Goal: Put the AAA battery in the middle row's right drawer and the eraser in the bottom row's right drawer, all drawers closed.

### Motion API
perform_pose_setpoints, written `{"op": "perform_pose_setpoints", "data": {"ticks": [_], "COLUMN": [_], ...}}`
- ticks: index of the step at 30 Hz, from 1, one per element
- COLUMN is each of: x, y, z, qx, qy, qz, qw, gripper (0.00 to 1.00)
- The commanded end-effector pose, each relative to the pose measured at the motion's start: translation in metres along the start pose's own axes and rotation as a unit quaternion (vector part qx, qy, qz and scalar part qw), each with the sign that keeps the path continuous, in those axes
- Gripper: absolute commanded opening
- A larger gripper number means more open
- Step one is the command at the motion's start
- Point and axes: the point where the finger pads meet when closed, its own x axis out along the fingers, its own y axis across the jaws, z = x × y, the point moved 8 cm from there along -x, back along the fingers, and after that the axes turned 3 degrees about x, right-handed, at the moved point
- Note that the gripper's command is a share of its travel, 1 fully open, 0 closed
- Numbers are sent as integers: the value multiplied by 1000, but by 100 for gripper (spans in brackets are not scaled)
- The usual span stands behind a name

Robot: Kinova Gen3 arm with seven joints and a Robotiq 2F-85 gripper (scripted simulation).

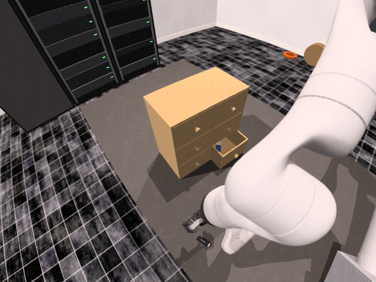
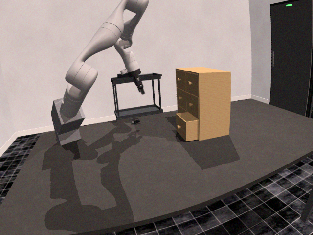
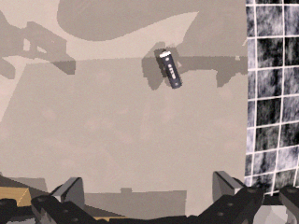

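The wooden chest (image 1: 194, 94) (image 2: 214, 101) stands upright. Its right bottom drawer (image 1: 231, 158) (image 2: 181, 129) is pulled out, while the other drawers look shut. The blue and white eraser (image 1: 218, 147) lies inside that open drawer, near its left wall. The black AAA battery (image 1: 203, 241) (image 2: 135, 122) (image 3: 171, 72) lies on its side on the table, out in front of the chest. My gripper (image 1: 190, 227) (image 2: 143, 93) (image 3: 148, 189) is open and empty, pointing down, well above the table. In the wrist view the battery is beyond the fingertips, slightly right of the middle between them.
The grey table top (image 1: 121, 121) (image 2: 151, 182) (image 3: 112, 131) ends at an edge over the tiled floor, right of the battery in the wrist view. The robot's base block (image 2: 66, 121) stands across from the chest's front. A dark cart (image 2: 138, 111) stands behind the table.
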Motion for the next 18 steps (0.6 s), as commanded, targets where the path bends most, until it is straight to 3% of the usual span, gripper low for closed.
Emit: {"op": "perform_pose_setpoints", "data": {"ticks": [1, 9, 18], "x": [-1, -3, -3], "y": [-1, -1, 0], "z": [10, 17, 23], "qx": [6, 5, 5], "qy": [23, 68, 100], "qz": [-2, -4, -6], "qw": [1000, 998, 995], "gripper": [100, 100, 100]}}
